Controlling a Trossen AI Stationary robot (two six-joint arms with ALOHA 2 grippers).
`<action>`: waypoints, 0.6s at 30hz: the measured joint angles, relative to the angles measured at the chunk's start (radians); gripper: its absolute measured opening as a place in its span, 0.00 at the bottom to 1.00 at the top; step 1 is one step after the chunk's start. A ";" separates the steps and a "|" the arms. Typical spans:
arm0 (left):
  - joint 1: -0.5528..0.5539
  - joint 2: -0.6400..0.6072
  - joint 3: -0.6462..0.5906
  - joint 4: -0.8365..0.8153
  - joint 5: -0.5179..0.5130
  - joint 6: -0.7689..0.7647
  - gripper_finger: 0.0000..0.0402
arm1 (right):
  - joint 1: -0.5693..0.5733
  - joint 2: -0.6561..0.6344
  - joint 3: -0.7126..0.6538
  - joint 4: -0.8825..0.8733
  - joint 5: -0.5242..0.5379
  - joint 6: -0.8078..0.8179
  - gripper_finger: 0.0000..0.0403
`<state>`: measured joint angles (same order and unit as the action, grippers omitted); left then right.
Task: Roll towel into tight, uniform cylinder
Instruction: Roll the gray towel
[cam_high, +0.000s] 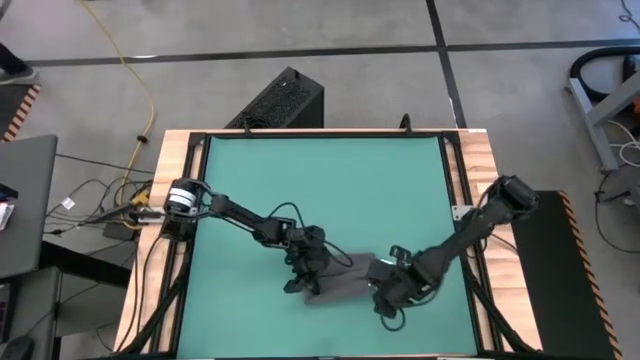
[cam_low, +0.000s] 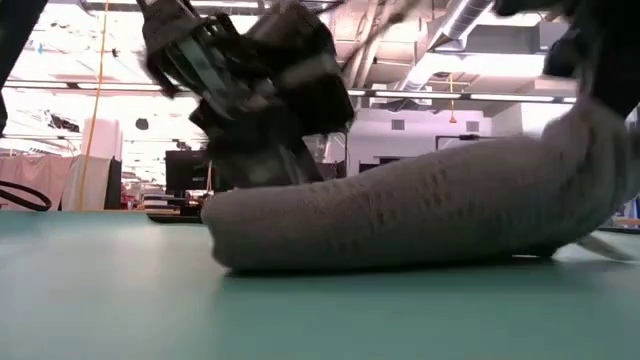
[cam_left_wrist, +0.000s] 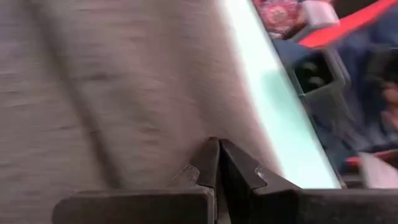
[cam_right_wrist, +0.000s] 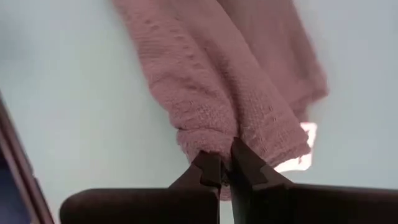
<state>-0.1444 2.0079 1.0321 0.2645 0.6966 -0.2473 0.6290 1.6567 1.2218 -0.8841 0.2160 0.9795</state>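
The towel (cam_high: 345, 280) lay near the 6 o'clock edge of the green mat (cam_high: 330, 190), slightly toward 5 o'clock from the mat's centre line. It formed a partly rolled bundle whose long axis ran roughly from 9 o'clock to 3 o'clock, tilted a little so that the 3 o'clock end sat farther from the 6 o'clock edge. In the low view the towel (cam_low: 420, 215) rested on the mat as a low cylinder, thicker toward its raised far end.

The left gripper (cam_high: 303, 268) sat at the 9 o'clock end of the towel with its jaws closed, tips together against the cloth (cam_left_wrist: 124, 93). The right gripper (cam_high: 392, 290) sat at the 3 o'clock end with its jaws closed on a fold of the towel (cam_right_wrist: 217, 106); a small white tag (cam_right_wrist: 298, 149) showed at that end.

A band of mat about as wide as the towel bundle lay between the towel and the 6 o'clock edge. Open mat extended from the towel toward 12 o'clock, and more lay toward 9 o'clock.

Beyond the counter (cam_high: 180, 150) at 12 o'clock, a black box (cam_high: 280, 100) stood on the floor. Cables (cam_high: 130, 190) lay beside the counter at 9 o'clock.
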 joint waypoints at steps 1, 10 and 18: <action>-0.002 -0.019 -0.004 -0.009 0.009 -0.001 0.00 | -0.013 0.011 0.000 0.000 -0.019 -0.013 0.05; -0.001 -0.061 0.000 -0.110 -0.207 0.170 0.00 | -0.076 -0.006 0.000 0.105 -0.068 -0.146 0.05; 0.013 -0.064 0.003 -0.116 -0.401 0.334 0.00 | -0.089 -0.029 -0.001 0.055 -0.165 -0.191 0.05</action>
<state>-0.1315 1.9438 1.0347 0.1486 0.2952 0.0869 0.5396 1.6279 1.2209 -0.8288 0.0513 0.7889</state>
